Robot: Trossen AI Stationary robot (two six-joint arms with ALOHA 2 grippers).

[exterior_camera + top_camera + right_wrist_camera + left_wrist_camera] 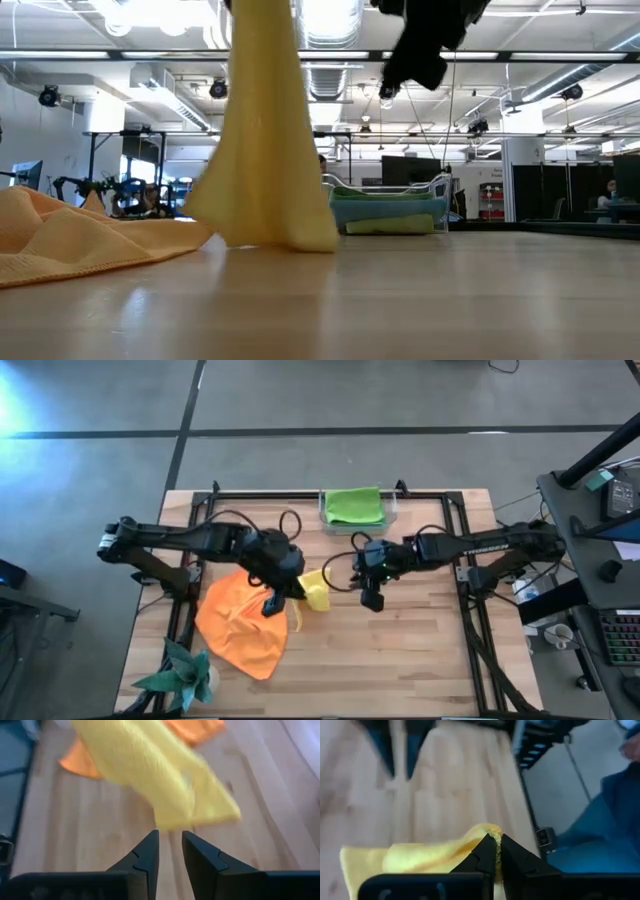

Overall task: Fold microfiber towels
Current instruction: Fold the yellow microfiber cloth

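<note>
A yellow microfiber towel (265, 120) hangs over the table's middle, held up by my left gripper (496, 845), which is shut on it; in the high view that gripper (298, 588) sits beside the yellow cloth (316, 592). An orange towel (240, 625) lies crumpled flat on the wood at the left. My right gripper (170, 845) hovers open just right of the yellow towel (165, 780), with nothing between its fingers; it also shows in the high view (368, 592) and the low view (410, 60). A green towel (353, 506) lies folded in a tray. My left gripper pinches a raised bit of the yellow towel's edge (493, 833) between its two fingertips, slanting down from the table's left. One layer or several, I cannot tell. The towel hangs slack below the fingers, and its lower end (295, 238) rests on the table.
A clear tray (322, 518) with folded towels stands at the far middle of the table. A teal spiky ornament (185, 675) sits at the near left corner. Bare wood (400, 660) stretches over the near right half.
</note>
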